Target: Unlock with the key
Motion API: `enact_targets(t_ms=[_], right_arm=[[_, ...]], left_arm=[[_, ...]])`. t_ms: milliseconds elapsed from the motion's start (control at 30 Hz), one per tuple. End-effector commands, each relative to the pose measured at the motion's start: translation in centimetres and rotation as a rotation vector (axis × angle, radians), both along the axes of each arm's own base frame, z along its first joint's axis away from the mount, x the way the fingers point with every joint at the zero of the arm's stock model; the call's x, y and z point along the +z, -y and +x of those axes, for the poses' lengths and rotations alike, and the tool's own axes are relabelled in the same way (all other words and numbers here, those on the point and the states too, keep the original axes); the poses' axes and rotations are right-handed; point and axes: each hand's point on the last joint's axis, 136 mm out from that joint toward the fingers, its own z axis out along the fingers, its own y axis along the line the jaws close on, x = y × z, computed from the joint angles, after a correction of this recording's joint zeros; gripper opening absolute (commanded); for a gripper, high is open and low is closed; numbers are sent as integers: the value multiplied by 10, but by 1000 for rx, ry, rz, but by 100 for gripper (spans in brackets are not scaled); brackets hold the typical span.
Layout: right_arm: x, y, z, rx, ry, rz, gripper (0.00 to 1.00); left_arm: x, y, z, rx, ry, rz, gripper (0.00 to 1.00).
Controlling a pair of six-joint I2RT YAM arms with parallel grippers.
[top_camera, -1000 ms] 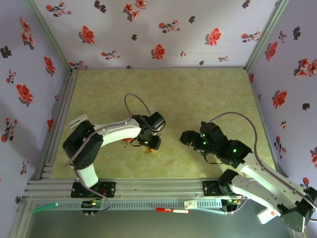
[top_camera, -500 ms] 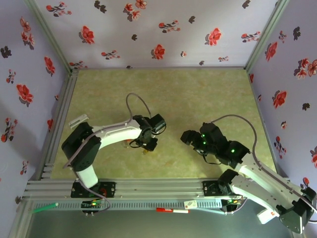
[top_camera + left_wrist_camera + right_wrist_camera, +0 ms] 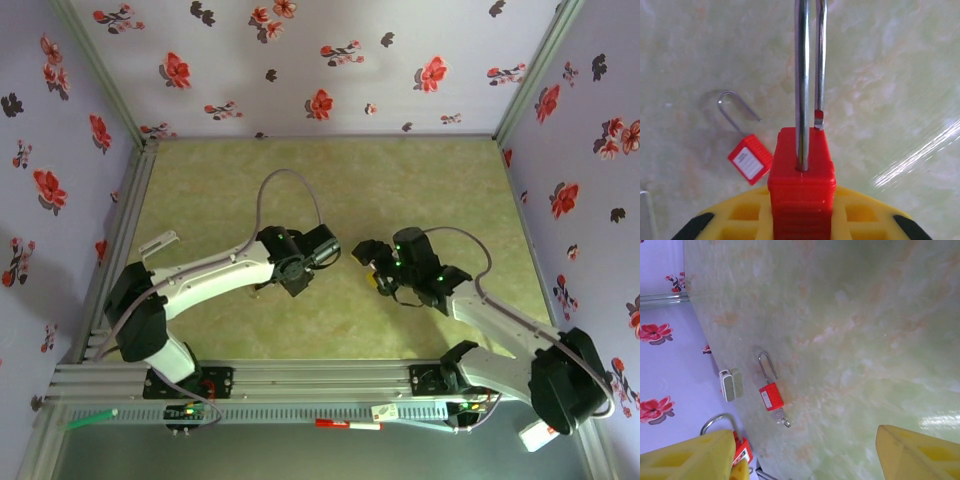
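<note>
Now, setting: a table (image 3: 430, 190) walled on three sides by flowered panels, with both arms reaching toward its middle.
Left gripper (image 3: 801, 222): clenched on the held padlock (image 3: 801, 175), with yellow fingers (image 3: 860, 220) on either side of its red body.
Held padlock: upright. One shackle leg sits in the body, and the other ends just above the body's top, free of it.
Right gripper (image 3: 805, 440): released, its yellow fingers (image 3: 920, 452) standing wide apart above bare table and grasping nothing.
Lying padlock (image 3: 771, 395): flat on the table, with its shackle pointing to 12 o'clock in the right wrist view.
Key (image 3: 780, 418): on the table at 5 o'clock of the lying padlock's body, touching its base end. I cannot tell whether the blade is in the keyhole. It is apart from both grippers.
In the way: in the left wrist view nothing covers the lying padlock's body.
Half-hidden padlock (image 3: 742, 452): red, partly behind the right gripper's finger at 7 o'clock. I cannot tell what carries it.
White block (image 3: 730, 385): at 10 o'clock of the lying padlock, by the wall.
Front rail (image 3: 320, 380): a red marker (image 3: 348, 425) lies at 6 o'clock in the top view and a green marker (image 3: 90, 418) at 7 o'clock.
</note>
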Motion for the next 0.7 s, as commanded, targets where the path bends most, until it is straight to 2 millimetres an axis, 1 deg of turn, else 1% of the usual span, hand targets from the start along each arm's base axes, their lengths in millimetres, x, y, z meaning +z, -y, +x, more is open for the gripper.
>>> enact_targets(t_ms=[0,67,100,200,267,367,467,567,633,667], right_arm=[[-4,-12,11,5,-4,114,74],[-9,-18,16,19,-19,145,75],[-11,-20,17,30,-27,146,74],[-21,-23,16,70,-67,119,75],[-25,-19,15,81,-88,98,75],[-36,-4,12,72,-125,41,75],[-45,7,12,40,-155,30,76],[-50,8,16,30,-162,56,76],[-51,10,18,24,-164,56,76],[-52,14,18,19,-165,51,76]], left_arm=[[29,-5,12,-97,122,110,7],[31,-3,16,-136,188,179,7],[28,-3,19,-147,210,216,7],[10,-2,25,-164,223,289,5],[-4,3,26,-173,208,300,5],[-12,11,27,-165,192,294,5],[-14,22,27,-168,205,289,5],[-13,31,33,-171,273,325,5],[-20,33,37,-165,289,345,5],[-27,31,37,-168,282,368,4]])
